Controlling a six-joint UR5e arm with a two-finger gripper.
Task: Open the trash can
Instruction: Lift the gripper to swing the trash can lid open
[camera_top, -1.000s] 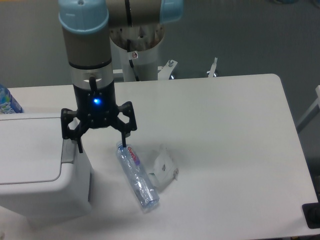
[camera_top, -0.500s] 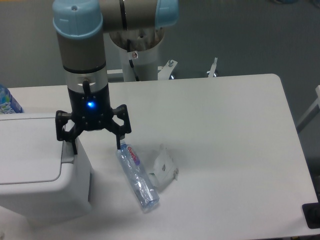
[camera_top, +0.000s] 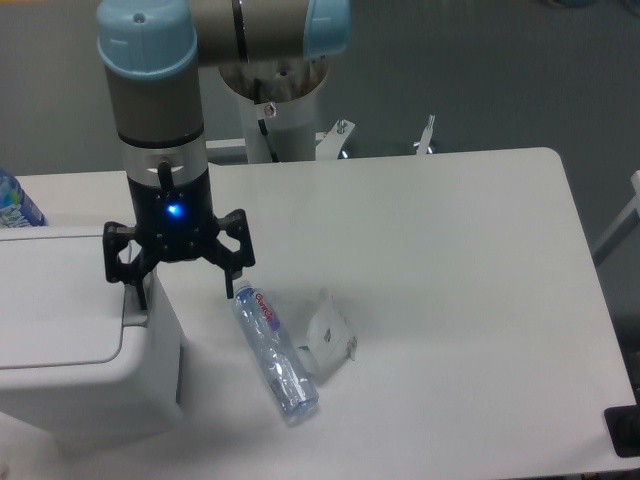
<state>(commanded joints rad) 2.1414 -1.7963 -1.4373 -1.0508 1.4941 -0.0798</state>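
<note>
The table was the largest item in view, and the trash can occupied its near-left corner with its flat lid panel lying level and closed; the opening step was therefore judged not yet done. The arm stood over the left part of the table, and the gripper hung with its two fingers spread wide apart and holding nothing. The left finger sat at the right edge of the lid near the grey strip, while the right finger hung over the table just beside the can; whether the left finger touched the lid could not be determined. Engaging the lid and raising it was judged to remain. A plastic bottle lay on its side just right of the can, its cap end close under the right finger, and could obstruct a low approach. A crumpled wrapper lay beside the bottle.
</note>
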